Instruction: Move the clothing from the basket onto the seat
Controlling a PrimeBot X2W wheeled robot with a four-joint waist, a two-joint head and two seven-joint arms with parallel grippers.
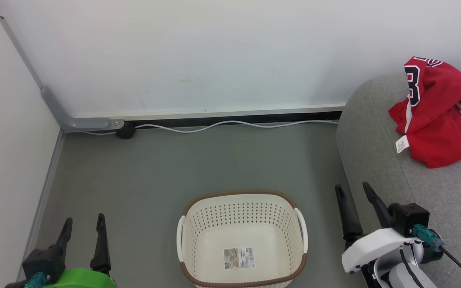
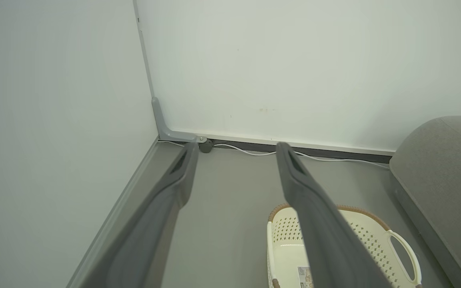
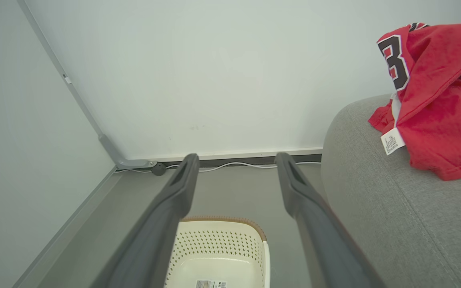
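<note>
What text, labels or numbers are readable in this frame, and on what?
"3": black digit on the red jersey; lettering above it is folded, unreadable.
The jersey's white care tag: print too small.
The sticker inside the basket: too small to read.

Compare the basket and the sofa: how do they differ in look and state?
The basket is cream perforated plastic with a brown rim; the sofa is grey fabric. The basket holds just a sticker; the sofa bears the red clothing. The basket is much smaller than the sofa. Both stand on the grey floor.
</note>
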